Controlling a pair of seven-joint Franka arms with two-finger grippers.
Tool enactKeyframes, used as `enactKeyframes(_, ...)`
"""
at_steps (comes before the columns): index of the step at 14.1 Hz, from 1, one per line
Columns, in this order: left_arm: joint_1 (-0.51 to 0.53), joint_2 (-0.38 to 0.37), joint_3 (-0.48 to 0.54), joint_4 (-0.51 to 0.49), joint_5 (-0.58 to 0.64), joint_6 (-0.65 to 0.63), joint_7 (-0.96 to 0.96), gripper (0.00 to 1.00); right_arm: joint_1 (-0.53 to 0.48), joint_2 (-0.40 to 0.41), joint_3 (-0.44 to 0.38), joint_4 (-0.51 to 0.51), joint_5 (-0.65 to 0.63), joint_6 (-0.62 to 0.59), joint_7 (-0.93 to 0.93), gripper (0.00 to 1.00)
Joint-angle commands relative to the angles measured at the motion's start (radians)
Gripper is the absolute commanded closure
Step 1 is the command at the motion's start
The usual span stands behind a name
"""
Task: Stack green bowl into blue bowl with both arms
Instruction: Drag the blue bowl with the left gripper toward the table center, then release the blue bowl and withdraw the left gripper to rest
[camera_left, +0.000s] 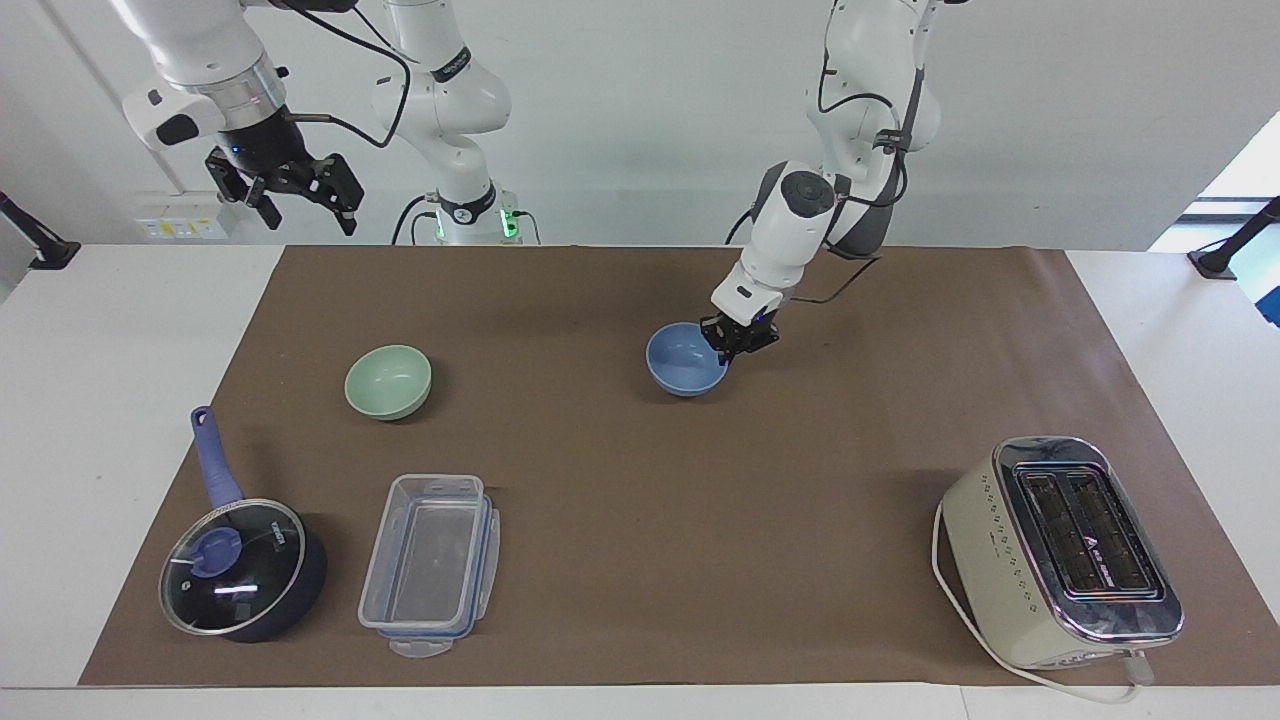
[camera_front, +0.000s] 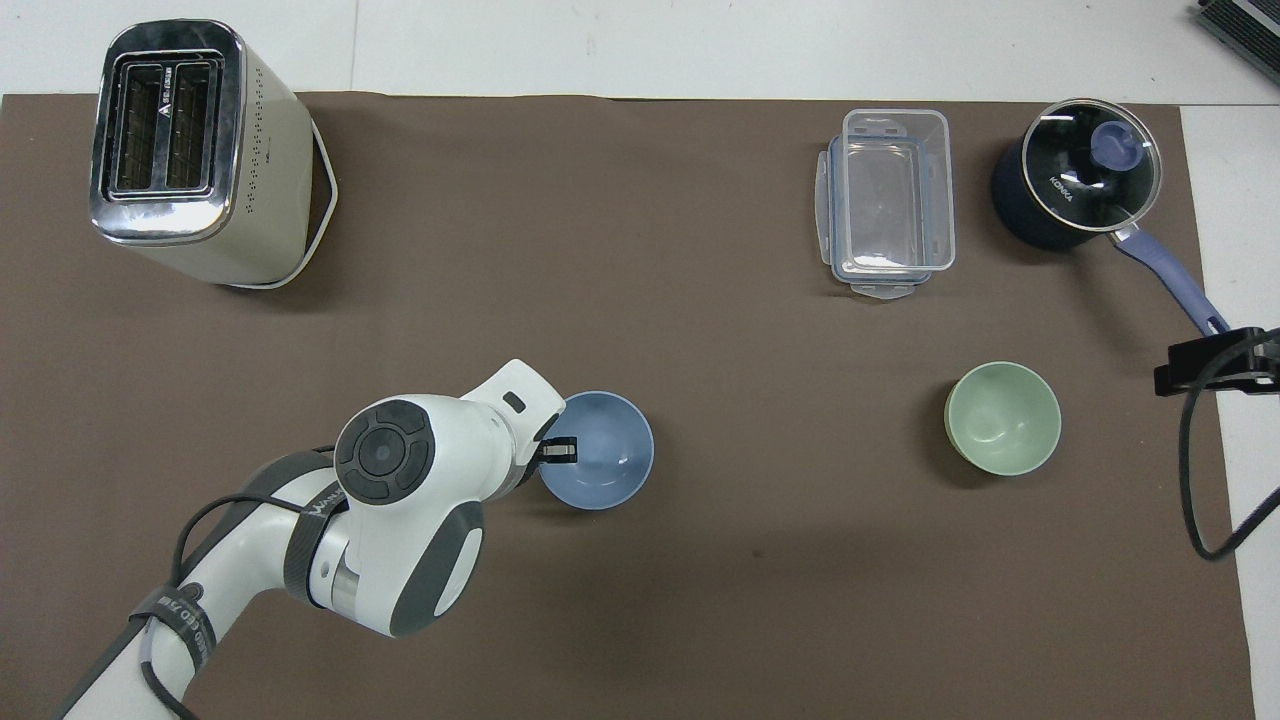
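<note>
The blue bowl (camera_left: 682, 362) is near the middle of the brown mat, upright; I cannot tell if it rests on the mat or hangs just above it. My left gripper (camera_left: 729, 351) is shut on the bowl's rim at the side toward the left arm's end; in the overhead view one finger (camera_front: 560, 452) shows inside the blue bowl (camera_front: 610, 455). The green bowl (camera_left: 388, 381) stands alone toward the right arm's end of the mat and also shows in the overhead view (camera_front: 1003, 417). My right gripper (camera_left: 303, 208) waits open and empty, raised over the table's edge at the right arm's end.
A dark-blue lidded saucepan (camera_left: 240, 570) and a clear plastic container (camera_left: 430, 565) stand farther from the robots than the green bowl. A cream toaster (camera_left: 1060, 550) stands at the left arm's end, far from the robots. Bare mat (camera_left: 560, 330) lies between the two bowls.
</note>
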Motion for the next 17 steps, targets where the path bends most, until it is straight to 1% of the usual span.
enactKeyframes(1, -0.014, -0.005, 0.012, -0.006, 0.021, -0.012, -0.024, 0.60, 0.001, -0.006, -0.004, 0.001, 0.003, -0.005, -0.021, 0.00)
enactKeyframes(2, -0.014, -0.002, 0.013, 0.002, 0.021, -0.015, -0.026, 0.43, -0.001, -0.006, -0.004, 0.001, 0.003, -0.005, -0.021, 0.00)
enactKeyframes(4, -0.011, -0.002, 0.013, 0.015, 0.021, -0.059, -0.026, 0.31, 0.001, -0.006, -0.004, 0.001, 0.003, -0.005, -0.021, 0.00)
enactKeyframes(5, -0.006, -0.005, 0.015, 0.031, 0.021, -0.080, -0.023, 0.08, 0.001, -0.006, -0.004, 0.001, 0.005, -0.005, -0.022, 0.00)
enactKeyframes(6, 0.000, -0.016, 0.016, 0.048, 0.024, -0.109, -0.016, 0.00, -0.001, -0.006, -0.004, 0.001, 0.003, -0.005, -0.021, 0.00)
enactKeyframes(7, 0.006, -0.030, 0.021, 0.072, 0.027, -0.146, -0.013, 0.00, 0.001, -0.006, -0.004, 0.001, 0.003, -0.005, -0.021, 0.00)
enactKeyframes(9, 0.055, -0.076, 0.019, 0.113, 0.117, -0.223, 0.008, 0.00, 0.001, -0.006, -0.004, 0.001, 0.003, -0.005, -0.021, 0.00)
enactKeyframes(10, 0.076, -0.106, 0.019, 0.130, 0.143, -0.264, 0.043, 0.00, 0.001, -0.006, -0.004, 0.001, 0.005, -0.005, -0.022, 0.00)
enactKeyframes(11, 0.116, -0.142, 0.019, 0.155, 0.147, -0.324, 0.098, 0.00, -0.001, -0.006, -0.004, 0.001, 0.003, -0.005, -0.022, 0.00)
enactKeyframes(12, 0.144, -0.160, 0.019, 0.184, 0.148, -0.385, 0.149, 0.00, -0.001, -0.006, -0.004, 0.001, 0.003, -0.005, -0.021, 0.00)
enactKeyframes(14, 0.213, -0.156, 0.019, 0.296, 0.148, -0.503, 0.259, 0.00, 0.001, -0.006, -0.004, 0.001, 0.003, -0.005, -0.021, 0.00)
enactKeyframes(15, 0.250, -0.142, 0.021, 0.369, 0.148, -0.549, 0.319, 0.00, -0.001, -0.006, -0.004, 0.001, 0.003, -0.005, -0.022, 0.00)
enactKeyframes(17, 0.323, -0.116, 0.019, 0.484, 0.150, -0.640, 0.407, 0.00, -0.001, -0.006, -0.004, 0.001, 0.003, -0.005, -0.021, 0.00)
